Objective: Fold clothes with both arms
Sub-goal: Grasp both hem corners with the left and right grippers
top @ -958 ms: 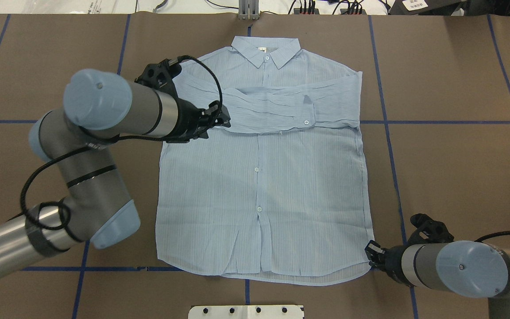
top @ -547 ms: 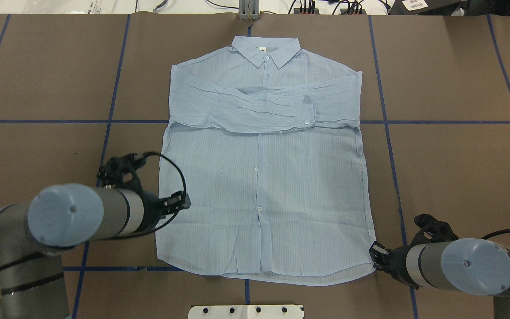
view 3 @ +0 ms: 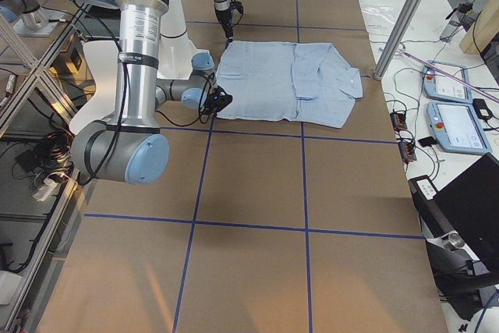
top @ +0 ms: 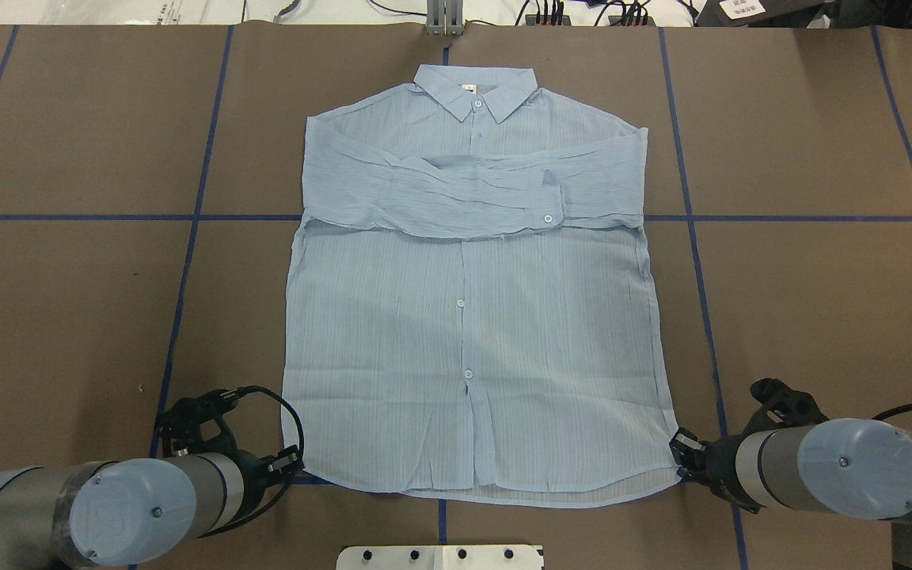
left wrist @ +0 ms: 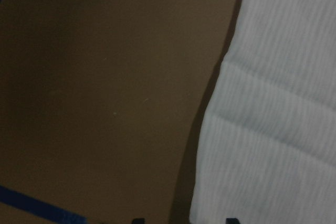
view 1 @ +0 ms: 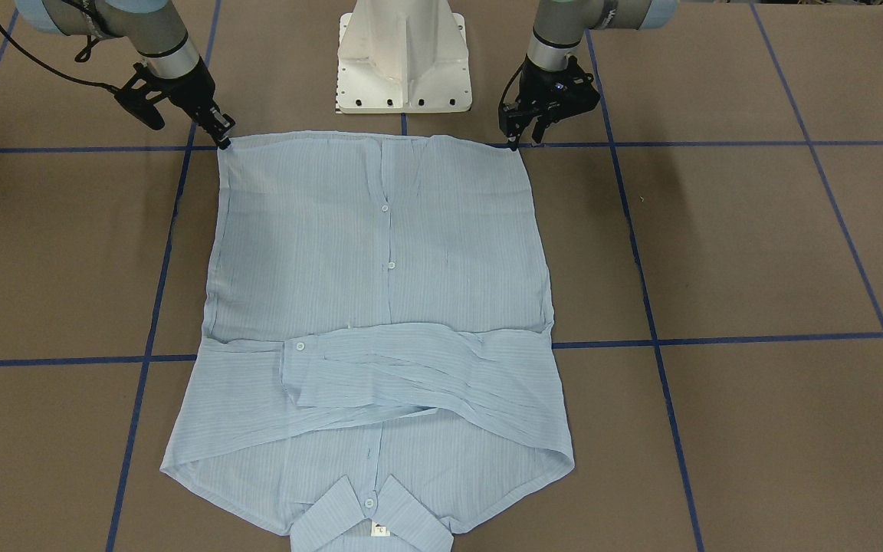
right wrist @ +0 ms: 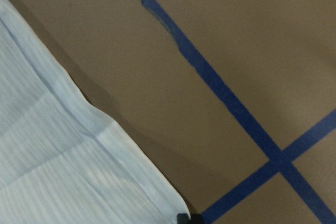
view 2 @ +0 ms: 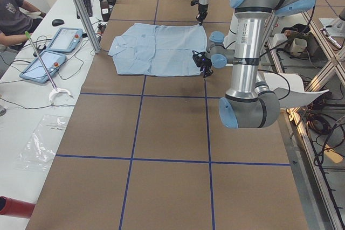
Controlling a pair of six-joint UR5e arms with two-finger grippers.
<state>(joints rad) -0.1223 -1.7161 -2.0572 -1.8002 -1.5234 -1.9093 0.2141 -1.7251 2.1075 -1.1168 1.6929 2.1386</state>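
Note:
The light-blue shirt [top: 464, 317] lies flat and face up on the brown table, collar at the far side, both sleeves folded across the chest. My left gripper [top: 291, 463] is low at the near-left hem corner; in the left wrist view it is open [left wrist: 184, 220], and the shirt's edge [left wrist: 262, 145] runs between the tips. My right gripper [top: 676, 447] is at the near-right hem corner, shut on the shirt's corner [right wrist: 131, 182]. In the front-facing view the left gripper [view 1: 514, 139] and the right gripper [view 1: 224, 139] stand at the two hem corners of the shirt [view 1: 380, 253].
The robot's white pedestal base [view 1: 403, 61] stands just behind the hem. Blue tape lines [top: 187, 237] cross the brown table cover. A person [view 2: 13, 14] sits at a side table with tablets [view 2: 64, 39] beyond a metal post [view 2: 81, 9].
My left arm has swung from the shirt's left shoulder down along its left side to the near-left hem corner. My right gripper has shifted slightly right, drawing the hem corner with it.

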